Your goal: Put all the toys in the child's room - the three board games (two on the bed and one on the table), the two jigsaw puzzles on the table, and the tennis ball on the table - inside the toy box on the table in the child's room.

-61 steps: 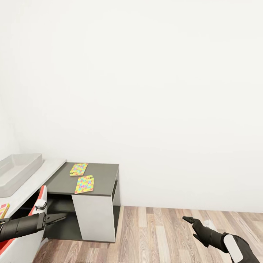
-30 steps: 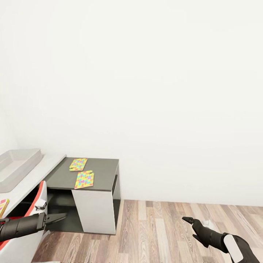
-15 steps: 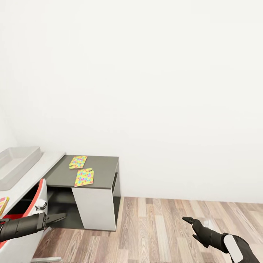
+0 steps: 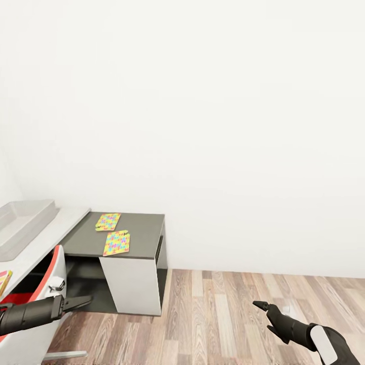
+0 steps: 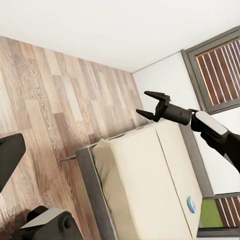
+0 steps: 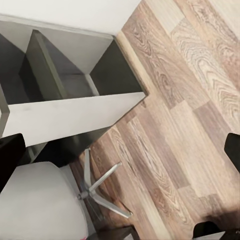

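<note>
Two jigsaw puzzles (image 4: 108, 221) (image 4: 117, 243) lie flat on the dark grey wing of the table (image 4: 144, 230). The pale grey toy box (image 4: 23, 220) rests on the table's lighter top at the far left. A colourful board game (image 4: 4, 282) peeks in at the left edge. The tennis ball is out of view. My left gripper (image 4: 87, 301) hangs open and empty in front of the table. My right gripper (image 4: 262, 315) (image 5: 152, 102) is open over the floor, holding nothing. The cream bed (image 5: 150, 185) carries a small blue thing (image 5: 191, 204), too small to name.
A red-and-white swivel chair (image 4: 35, 309) stands right by my left arm, its metal star base (image 6: 95, 192) on the wood-plank floor (image 4: 228, 314). A white wall rises behind the table. Blinds cover a window (image 5: 220, 70) near the bed.
The whole picture has shifted: the table and puzzles sit a little higher and more floor shows, so the camera has moved. Both arms keep their pose and the grippers stay open.
</note>
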